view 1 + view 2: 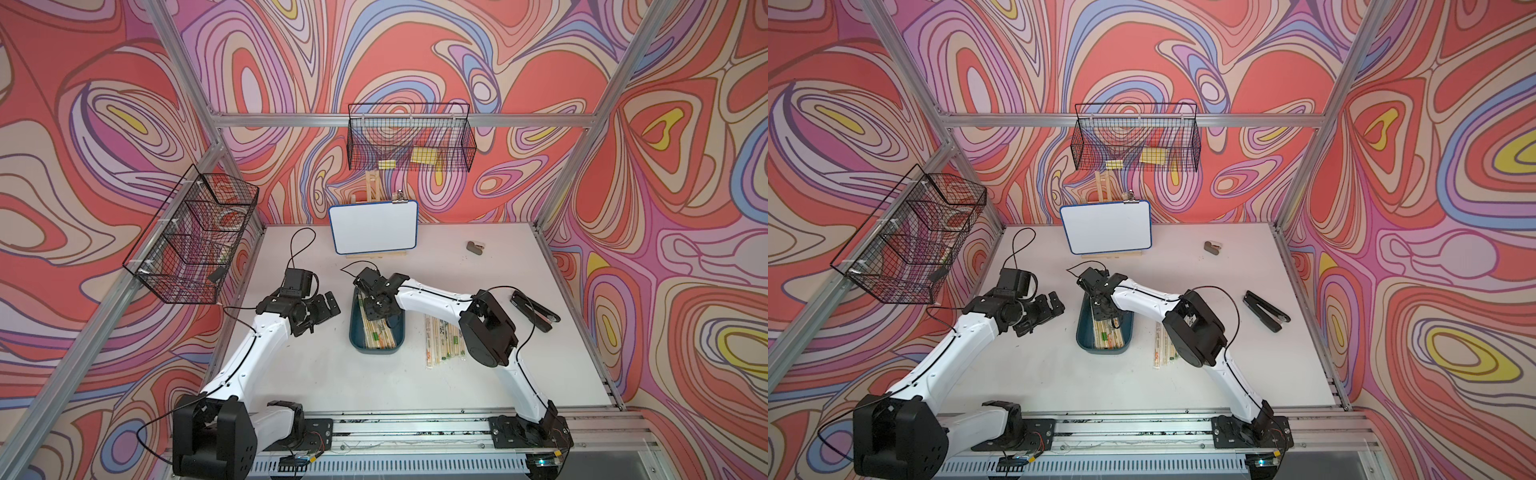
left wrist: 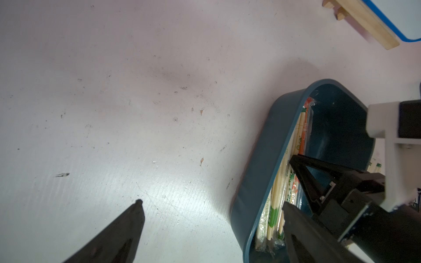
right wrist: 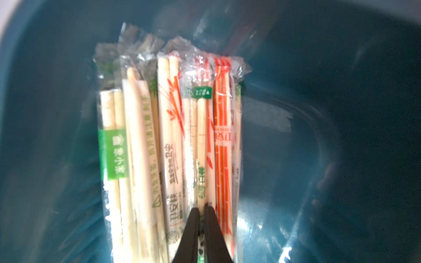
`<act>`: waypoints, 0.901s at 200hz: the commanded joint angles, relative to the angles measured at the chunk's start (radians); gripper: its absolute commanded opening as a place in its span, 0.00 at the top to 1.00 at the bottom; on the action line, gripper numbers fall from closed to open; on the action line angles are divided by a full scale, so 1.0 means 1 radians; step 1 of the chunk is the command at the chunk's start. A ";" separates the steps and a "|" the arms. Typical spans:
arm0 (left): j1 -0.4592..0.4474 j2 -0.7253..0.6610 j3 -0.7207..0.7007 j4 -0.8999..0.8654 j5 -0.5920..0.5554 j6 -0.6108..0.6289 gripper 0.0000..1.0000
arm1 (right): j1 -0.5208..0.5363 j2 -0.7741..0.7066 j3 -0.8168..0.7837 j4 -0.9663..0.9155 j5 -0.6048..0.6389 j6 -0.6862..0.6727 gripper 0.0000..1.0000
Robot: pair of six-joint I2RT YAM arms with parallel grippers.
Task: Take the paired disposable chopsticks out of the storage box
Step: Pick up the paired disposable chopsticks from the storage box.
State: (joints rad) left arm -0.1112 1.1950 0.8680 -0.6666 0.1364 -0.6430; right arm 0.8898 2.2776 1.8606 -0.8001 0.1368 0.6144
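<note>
The storage box (image 1: 376, 351) (image 1: 1100, 351) is a dark teal tray in the middle of the table, and several paired disposable chopsticks (image 1: 376, 330) (image 1: 1106, 334) lie together inside it. My right gripper (image 1: 367, 308) (image 3: 201, 206) reaches down into the box. It is shut on one sleeved pair with green marks (image 3: 201, 148) in the bundle. My left gripper (image 1: 328, 307) (image 2: 211, 203) hovers open and empty just left of the box wall (image 2: 257, 170). More sleeved pairs (image 1: 442, 340) (image 1: 1163, 349) lie on the table right of the box.
A whiteboard on a wooden easel (image 1: 374, 226) stands behind the box. A black stapler (image 1: 534, 309) and a small grey object (image 1: 473, 247) lie at the right. Wire baskets hang on the back wall (image 1: 409, 141) and the left wall (image 1: 191, 237).
</note>
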 commanded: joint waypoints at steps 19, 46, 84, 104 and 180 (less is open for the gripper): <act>0.007 0.002 0.003 -0.016 0.010 0.011 0.00 | -0.011 -0.093 -0.016 0.011 0.002 0.000 1.00; 0.007 -0.002 0.002 -0.015 0.011 0.009 0.00 | -0.016 -0.128 -0.019 0.014 -0.001 0.003 1.00; 0.007 -0.004 0.006 -0.022 0.010 0.011 0.00 | -0.032 -0.179 -0.043 0.028 -0.005 0.011 1.00; 0.007 -0.005 0.007 -0.022 0.007 0.011 0.00 | -0.045 -0.207 -0.065 0.034 -0.004 0.014 1.00; 0.006 -0.005 0.016 -0.027 0.014 0.016 0.00 | -0.116 -0.345 -0.205 0.070 -0.015 0.019 1.00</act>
State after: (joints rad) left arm -0.1112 1.1950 0.8684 -0.6666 0.1406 -0.6426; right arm 0.7994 1.9881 1.6978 -0.7532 0.1284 0.6228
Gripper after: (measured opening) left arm 0.997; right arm 0.087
